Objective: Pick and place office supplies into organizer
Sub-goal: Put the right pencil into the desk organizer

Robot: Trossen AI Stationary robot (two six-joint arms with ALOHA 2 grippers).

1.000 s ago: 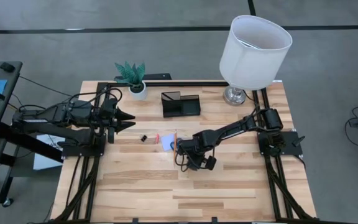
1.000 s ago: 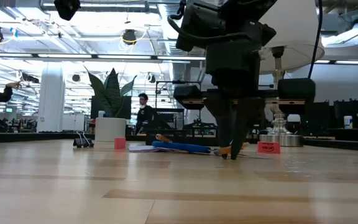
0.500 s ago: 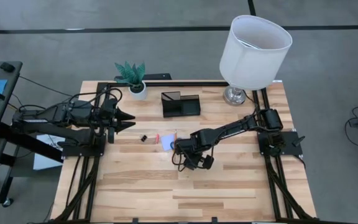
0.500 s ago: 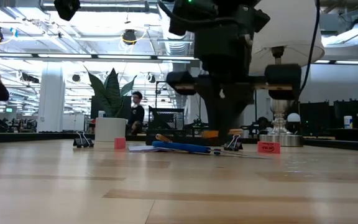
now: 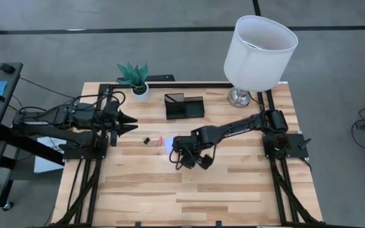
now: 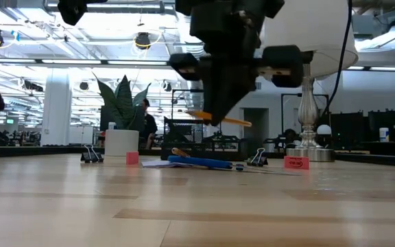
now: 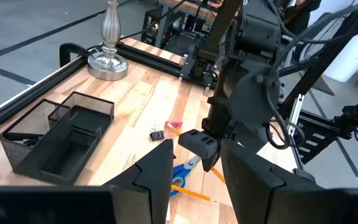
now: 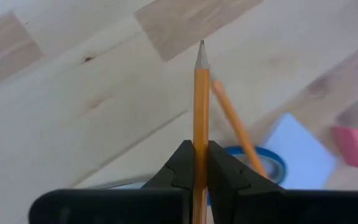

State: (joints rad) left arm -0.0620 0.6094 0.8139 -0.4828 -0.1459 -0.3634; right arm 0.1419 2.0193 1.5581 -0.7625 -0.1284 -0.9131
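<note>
My right gripper hangs above the table's middle, shut on a wooden pencil. Under it lie blue-handled scissors, a second pencil, a pale note pad and a small red bit. Black binder clips stand on the wood nearby. The black organizer stands farther back. My left gripper waits open and high at the table's left, holding nothing. My right gripper pinches the pencil's shaft between its two fingers, which slant down from above and lie across it. The sharpened tip sticks out past the fingers. The pencil hangs nearly level, clear of the table.
A white-shaded lamp stands at the far right corner, its metal base beside the organizer. A small plant in a white pot stands at the far left. The near half of the table is bare wood.
My right gripper has risen and drifted toward the table's left, staying shut on the pencil. A second ago the pencil's end touched the wood beside the scissors; it now hangs lifted clear and nearly level.
</note>
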